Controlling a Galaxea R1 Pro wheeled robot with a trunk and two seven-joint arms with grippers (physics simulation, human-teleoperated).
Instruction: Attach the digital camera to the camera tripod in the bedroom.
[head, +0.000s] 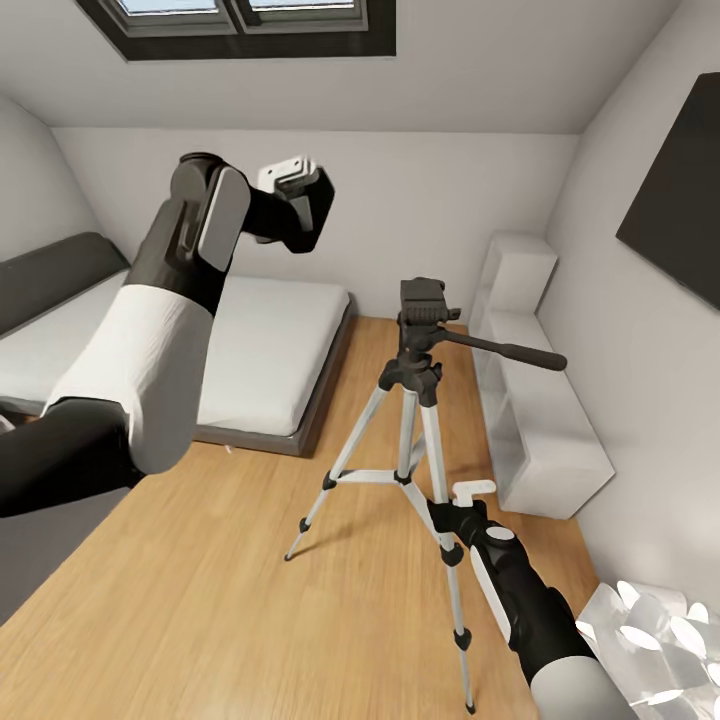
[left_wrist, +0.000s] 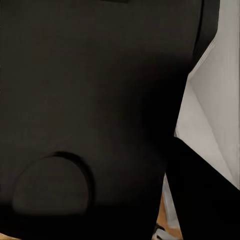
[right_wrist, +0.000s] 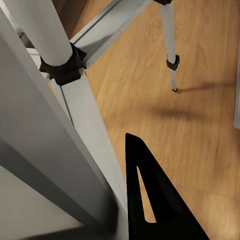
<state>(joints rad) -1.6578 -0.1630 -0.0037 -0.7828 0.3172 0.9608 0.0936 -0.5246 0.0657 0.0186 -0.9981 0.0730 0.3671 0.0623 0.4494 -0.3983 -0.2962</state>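
Head view: camera tripod stands between bed and wall

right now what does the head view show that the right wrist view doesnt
Head view alone: the left claw raised high, holding the black digital camera above the bed; the tripod's black head and pan handle; the skylight; a white cabinet. Right wrist view alone: a close look at a black leg joint and a dark wedge-shaped part low by the nearest leg. Both: the camera tripod with its silver-white legs and the wood floor.
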